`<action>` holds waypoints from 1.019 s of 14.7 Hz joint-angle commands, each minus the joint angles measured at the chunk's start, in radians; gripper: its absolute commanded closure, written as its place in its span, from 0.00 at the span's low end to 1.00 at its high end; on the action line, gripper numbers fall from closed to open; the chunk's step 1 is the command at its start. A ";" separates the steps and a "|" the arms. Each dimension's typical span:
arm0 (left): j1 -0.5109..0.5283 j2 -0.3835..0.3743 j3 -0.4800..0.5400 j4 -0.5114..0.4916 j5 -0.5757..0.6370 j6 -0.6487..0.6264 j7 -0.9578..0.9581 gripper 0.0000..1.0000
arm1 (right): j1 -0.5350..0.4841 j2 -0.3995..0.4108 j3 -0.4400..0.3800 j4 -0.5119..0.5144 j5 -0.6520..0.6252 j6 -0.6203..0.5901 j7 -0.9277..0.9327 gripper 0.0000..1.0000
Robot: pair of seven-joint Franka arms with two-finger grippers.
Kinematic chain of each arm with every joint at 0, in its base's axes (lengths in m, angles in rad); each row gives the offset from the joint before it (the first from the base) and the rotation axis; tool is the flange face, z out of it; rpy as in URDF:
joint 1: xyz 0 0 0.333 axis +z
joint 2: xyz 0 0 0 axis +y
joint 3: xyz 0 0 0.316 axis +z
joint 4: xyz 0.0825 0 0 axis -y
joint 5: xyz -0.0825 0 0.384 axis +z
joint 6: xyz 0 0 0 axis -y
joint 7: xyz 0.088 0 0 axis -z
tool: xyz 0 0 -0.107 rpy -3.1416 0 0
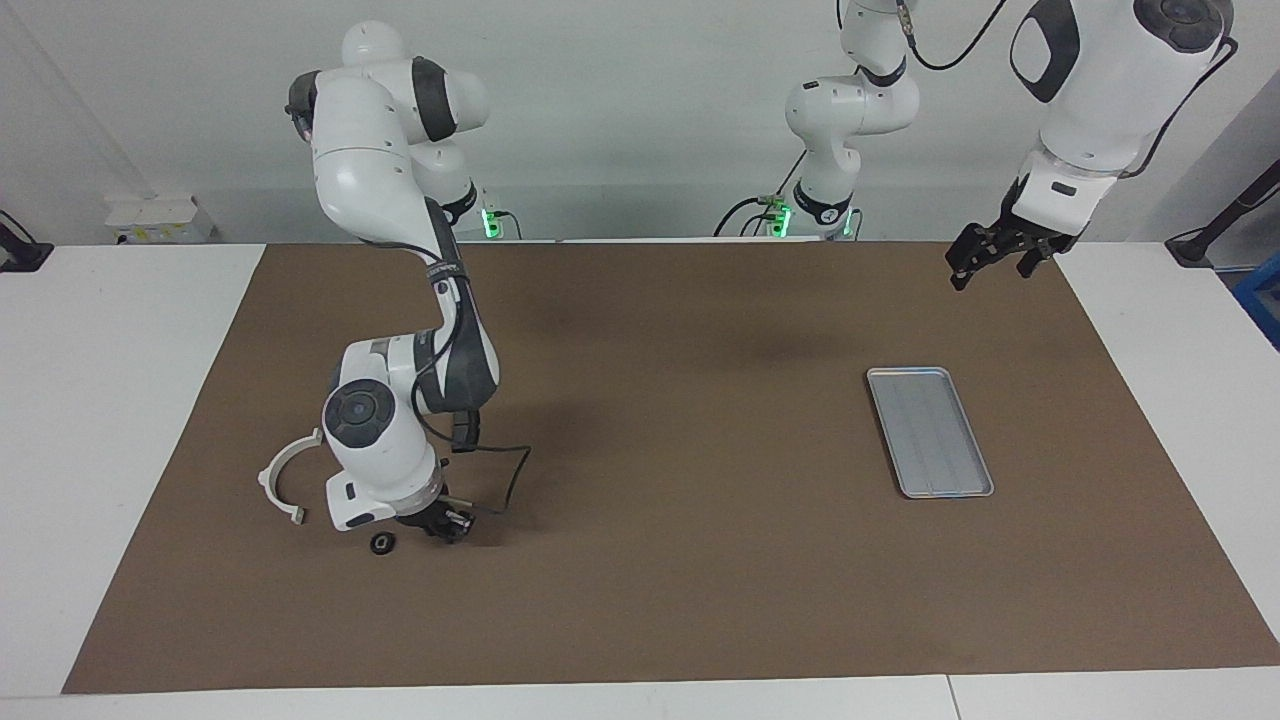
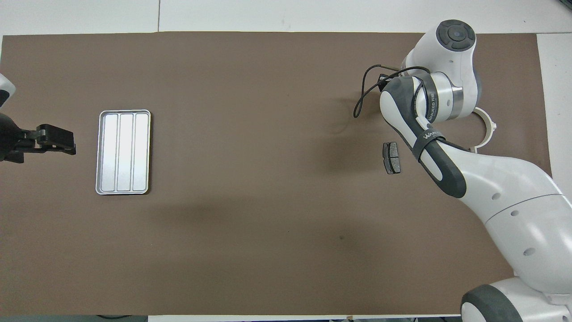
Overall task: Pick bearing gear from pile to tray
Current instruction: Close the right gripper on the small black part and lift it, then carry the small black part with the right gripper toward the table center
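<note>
My right gripper (image 1: 441,523) is down at the brown mat, shut; I cannot see whether anything sits between its fingertips. In the overhead view the arm's own wrist hides it. A small black round bearing gear (image 1: 381,543) lies on the mat just beside it, toward the right arm's end of the table. The pile's white arc piece (image 1: 285,478) (image 2: 488,129) lies nearer to the robots than that gear. A dark brake pad (image 2: 391,157) shows in both views. The silver tray (image 1: 929,431) (image 2: 123,152) lies bare toward the left arm's end. My left gripper (image 1: 985,262) (image 2: 56,139) waits open above the mat's edge by the tray.
The brown mat (image 1: 680,560) covers most of the white table. A loose black cable (image 1: 505,480) loops from the right arm's wrist down beside the gripper.
</note>
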 commanded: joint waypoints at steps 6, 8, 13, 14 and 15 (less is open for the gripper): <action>0.001 -0.013 0.001 -0.004 -0.010 -0.014 0.008 0.00 | -0.008 -0.004 0.011 0.013 0.005 -0.088 0.008 1.00; 0.001 -0.013 0.001 -0.004 -0.010 -0.014 0.008 0.00 | 0.005 -0.039 0.017 0.077 -0.001 -0.231 0.002 1.00; 0.001 -0.013 0.001 -0.002 -0.010 -0.014 0.008 0.00 | 0.149 -0.154 0.046 0.244 0.014 -0.608 0.164 1.00; 0.001 -0.013 0.001 -0.004 -0.010 -0.014 0.008 0.00 | 0.200 -0.173 0.048 0.248 0.043 -0.615 0.282 1.00; 0.001 -0.013 0.001 -0.004 -0.010 -0.014 0.008 0.00 | 0.249 -0.173 0.049 0.263 0.061 -0.606 0.404 1.00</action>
